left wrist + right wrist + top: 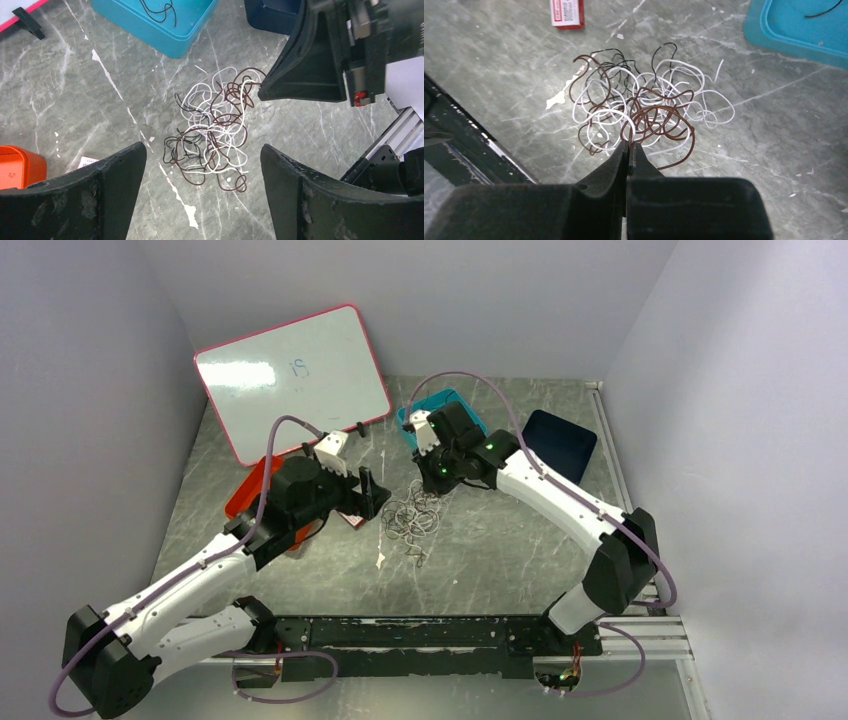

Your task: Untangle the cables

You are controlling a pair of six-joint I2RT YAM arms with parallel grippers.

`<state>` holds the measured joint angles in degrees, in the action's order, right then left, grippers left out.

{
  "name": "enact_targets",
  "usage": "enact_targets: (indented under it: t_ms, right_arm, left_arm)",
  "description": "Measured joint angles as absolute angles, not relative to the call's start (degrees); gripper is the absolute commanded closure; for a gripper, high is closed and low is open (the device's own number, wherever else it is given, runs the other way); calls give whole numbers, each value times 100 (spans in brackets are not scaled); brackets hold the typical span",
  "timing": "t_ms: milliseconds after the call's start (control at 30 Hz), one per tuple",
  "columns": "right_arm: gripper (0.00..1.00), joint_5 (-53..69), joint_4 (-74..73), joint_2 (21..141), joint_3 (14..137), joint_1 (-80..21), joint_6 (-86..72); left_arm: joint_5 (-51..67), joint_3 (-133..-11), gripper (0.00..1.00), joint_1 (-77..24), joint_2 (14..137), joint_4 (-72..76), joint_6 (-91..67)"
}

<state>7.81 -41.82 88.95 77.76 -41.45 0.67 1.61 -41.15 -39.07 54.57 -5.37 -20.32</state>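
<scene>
A tangle of thin white, reddish-brown and black cables (pixel 415 517) lies on the grey marbled table; it also shows in the left wrist view (pixel 212 127) and the right wrist view (pixel 644 107). My right gripper (pixel 629 145) is shut on a reddish-brown cable (pixel 659 117) at the far edge of the tangle; in the top view it (pixel 440 478) sits just behind the pile, and its fingertip (pixel 267 90) touches the pile in the left wrist view. My left gripper (pixel 202 165) is open and empty, hovering left of the pile (pixel 372 490), jaws wide apart.
A teal tray (pixel 440 410) holding a black cable (pixel 160 10) stands behind the pile. A dark blue tray (pixel 558 443) is at the back right, an orange tray (pixel 255 490) at the left under my left arm. A whiteboard (pixel 295 375) leans at the back. A small red-and-white packet (pixel 567 12) lies nearby.
</scene>
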Motion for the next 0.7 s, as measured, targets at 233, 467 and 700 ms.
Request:
enact_targets:
  t_ms: [233, 467, 700]
  right_arm:
    - [100, 1267, -4491, 8831, 8071, -4147, 95]
    - [100, 1730, -4440, 8707, 8012, -4147, 113]
    - [100, 1977, -4278, 8571, 7850, -4150, 99]
  left_arm:
    - [340, -4084, 7, -3907, 5330, -274, -1874]
    - [1245, -3909, 8, -3909, 5376, 259, -1754]
    - [1417, -3535, 10, -3907, 5496, 567, -1872]
